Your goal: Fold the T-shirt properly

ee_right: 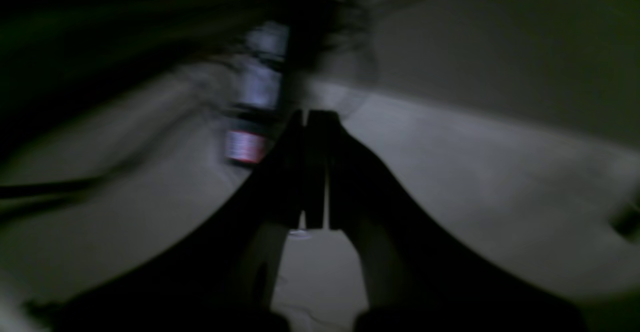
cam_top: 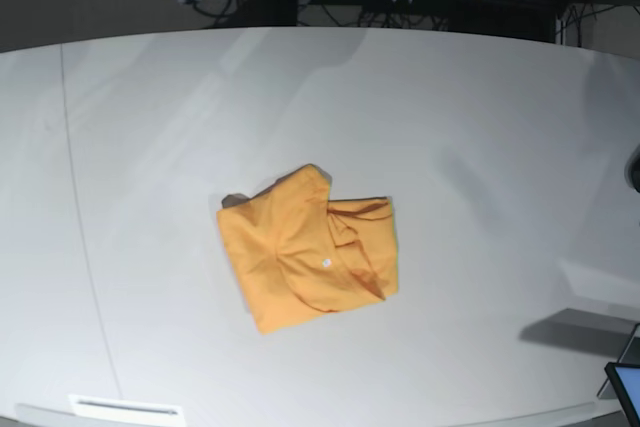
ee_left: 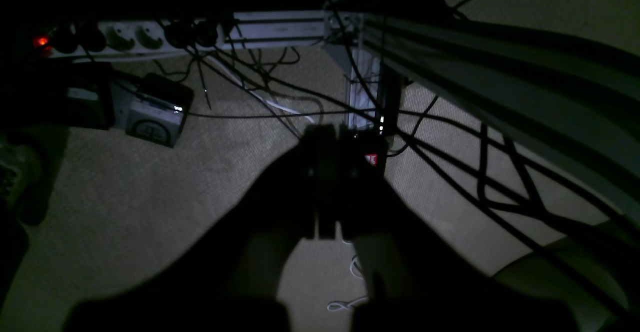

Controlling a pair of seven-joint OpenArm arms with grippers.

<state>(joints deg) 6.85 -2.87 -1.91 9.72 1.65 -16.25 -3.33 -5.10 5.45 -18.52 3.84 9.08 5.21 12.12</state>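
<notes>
Looking through the left wrist cam, the left gripper (ee_left: 334,182) is a dark silhouette with its jaws pressed together on nothing, hanging over carpet with a power strip (ee_left: 135,36) and a tangle of cables (ee_left: 450,156). Right wrist view is blurry and dim, but the right gripper (ee_right: 315,172) has its jaws closed tight and empty too. Base view has the T-shirt (cam_top: 308,249) lying partly folded and rumpled near the middle of the grey table (cam_top: 480,137), with no gripper touching it.
</notes>
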